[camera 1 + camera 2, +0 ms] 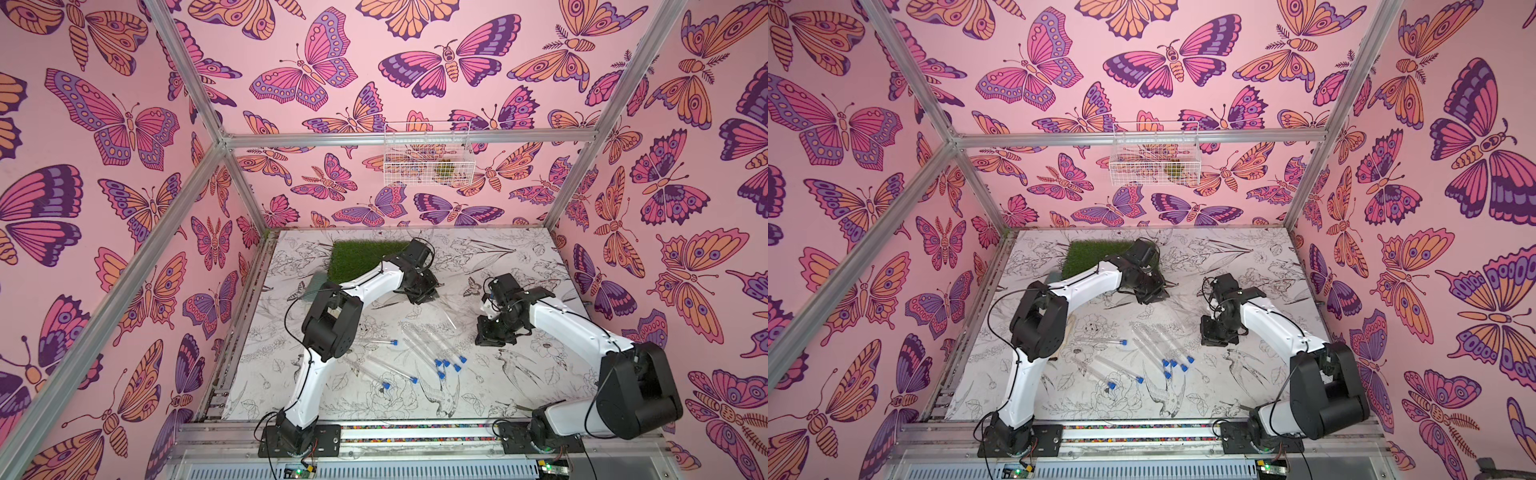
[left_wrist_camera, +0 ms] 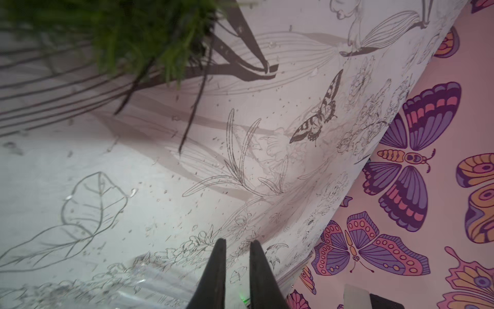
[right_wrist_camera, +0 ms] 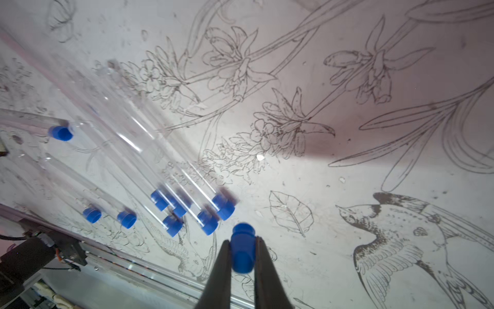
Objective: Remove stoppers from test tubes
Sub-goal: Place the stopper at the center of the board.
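Gripping a freed stopper (image 3: 242, 254) in my right claw (image 3: 242, 239), left claw (image 2: 237, 240) closed, contents unclear; I judged next: drop it clear of the test tubes (image 3: 128, 139)

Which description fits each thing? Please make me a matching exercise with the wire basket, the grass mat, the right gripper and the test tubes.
1 wire basket
2 grass mat
3 right gripper
4 test tubes

A lying on the table, blue-capped
B shut on one stopper
C hanging on the back wall
D near the table's far edge

Pairs: 1-C, 2-D, 3-B, 4-A
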`<state>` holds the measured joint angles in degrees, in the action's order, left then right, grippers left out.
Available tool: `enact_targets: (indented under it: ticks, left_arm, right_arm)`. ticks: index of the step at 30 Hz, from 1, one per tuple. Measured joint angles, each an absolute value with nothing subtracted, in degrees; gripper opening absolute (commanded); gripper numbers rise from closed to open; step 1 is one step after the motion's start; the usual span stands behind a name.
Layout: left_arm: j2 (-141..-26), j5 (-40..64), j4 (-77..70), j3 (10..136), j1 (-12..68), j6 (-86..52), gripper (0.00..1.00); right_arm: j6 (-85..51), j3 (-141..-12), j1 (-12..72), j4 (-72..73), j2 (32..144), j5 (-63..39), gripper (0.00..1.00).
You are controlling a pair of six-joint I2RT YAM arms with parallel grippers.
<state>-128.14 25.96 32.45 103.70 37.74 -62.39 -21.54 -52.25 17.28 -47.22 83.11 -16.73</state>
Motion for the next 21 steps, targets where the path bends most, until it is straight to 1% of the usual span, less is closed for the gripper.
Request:
enact_targets:
  ticks: [13,21]
  left_arm:
    - [-135.41,28.05,37.95,109.75,40.32,-60.47,0.00]
    - [-137.75,29.65,38.30,112.27,41.30,-60.93,0.00]
  right_arm:
    - [-19.40,-54.02,17.28,-40.49,94.70,-14.11,0.14]
    - [-19.00,-56.10,17.28,-38.54,96.71,-14.20,0.15]
